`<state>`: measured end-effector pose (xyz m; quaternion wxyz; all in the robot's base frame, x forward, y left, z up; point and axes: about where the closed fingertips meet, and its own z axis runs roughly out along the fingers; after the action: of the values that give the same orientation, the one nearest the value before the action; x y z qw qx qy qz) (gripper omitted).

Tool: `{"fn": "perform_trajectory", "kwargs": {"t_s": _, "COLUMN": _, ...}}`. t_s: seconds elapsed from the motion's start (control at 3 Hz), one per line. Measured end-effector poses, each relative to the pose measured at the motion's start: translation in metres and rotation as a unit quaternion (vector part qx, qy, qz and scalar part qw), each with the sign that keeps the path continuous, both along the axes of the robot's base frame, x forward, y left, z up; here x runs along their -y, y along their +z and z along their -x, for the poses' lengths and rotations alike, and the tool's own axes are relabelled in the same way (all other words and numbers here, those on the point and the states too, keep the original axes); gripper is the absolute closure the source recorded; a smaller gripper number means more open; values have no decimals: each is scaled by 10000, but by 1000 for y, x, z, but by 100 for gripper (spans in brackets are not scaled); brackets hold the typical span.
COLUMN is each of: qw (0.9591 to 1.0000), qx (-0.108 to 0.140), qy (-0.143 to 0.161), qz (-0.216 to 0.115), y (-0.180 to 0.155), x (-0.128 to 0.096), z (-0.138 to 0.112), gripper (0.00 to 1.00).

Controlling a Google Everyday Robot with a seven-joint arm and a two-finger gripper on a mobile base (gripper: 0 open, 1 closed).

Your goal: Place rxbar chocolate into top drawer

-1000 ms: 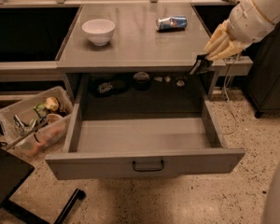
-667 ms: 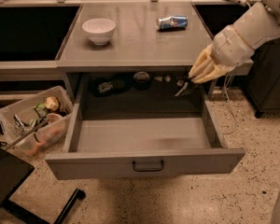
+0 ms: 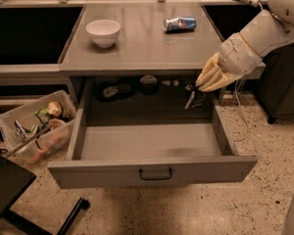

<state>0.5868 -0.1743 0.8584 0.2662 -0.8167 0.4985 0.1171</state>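
Note:
The top drawer is a wide shallow grey drawer, pulled fully out, with a small dark bar handle on its front. Its inside shows bare at the front, with small items at the back. My gripper has tan fingers and sits at the desk's right front edge, above the drawer's back right corner. It is shut on the rxbar chocolate, a small dark wrapper with a pale streak. The bar hangs down from the fingertips over the back of the drawer.
A white bowl and a blue-and-silver soda can stand on the grey desk top. Dark small items lie inside the drawer, at its back. A plastic bin of clutter stands left; a cable hangs right.
My gripper has moved left and down with the bar, from beside the desk's right edge to over the drawer's back right corner. The drawer, bowl and can have not moved.

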Motion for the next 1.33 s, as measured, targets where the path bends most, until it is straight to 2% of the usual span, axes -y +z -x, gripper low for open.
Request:
{"fn": "perform_trajectory", "kwargs": {"t_s": 0.33, "qw": 9999, "qx": -36, "qy": -155, "qz": -43, "y": -22, "x": -5, "z": 5, "gripper": 100}}
{"fn": "perform_trajectory", "kwargs": {"t_s": 0.67, "qw": 9968, "qx": -247, "qy": -548, "qz": -534, "y": -72, "x": -19, "z": 21, "gripper": 100}}
{"fn": "perform_trajectory", "kwargs": {"t_s": 1.0, "qw": 9890, "qx": -592, "qy": -653, "qz": -1186, "y": -124, "x": -43, "z": 35, "gripper": 100}}
{"fn": "perform_trajectory", "kwargs": {"t_s": 1.33, "qw": 9793, "qx": -796, "qy": -496, "qz": -1795, "y": -166, "x": -88, "z": 28, "gripper": 100}}
